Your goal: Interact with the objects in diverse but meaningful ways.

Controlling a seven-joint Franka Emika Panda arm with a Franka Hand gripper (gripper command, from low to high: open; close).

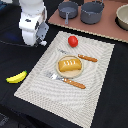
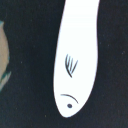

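The golden-orange bread loaf (image 1: pixel 69 64) lies on a round tan plate (image 1: pixel 69 73) in the middle of the placemat. The red tomato (image 1: pixel 73 41) sits at the mat's far edge. The yellow banana (image 1: pixel 16 77) lies on the black table at the exterior view's left. The white elongated piece (image 2: pixel 75 60), with fish-like marks, fills the wrist view close up over the black surface; a small white tip (image 1: pixel 44 43) shows by the hand. My gripper (image 1: pixel 36 42) hangs low at the mat's far left corner. Its fingers are not clearly visible.
A striped beige placemat (image 1: pixel 95 87) covers the table's middle. A wooden-handled fork (image 1: pixel 65 80) and knife (image 1: pixel 80 56) flank the plate. Two grey pots (image 1: pixel 80 11) and a bowl (image 1: pixel 123 17) stand on a brown board at the back.
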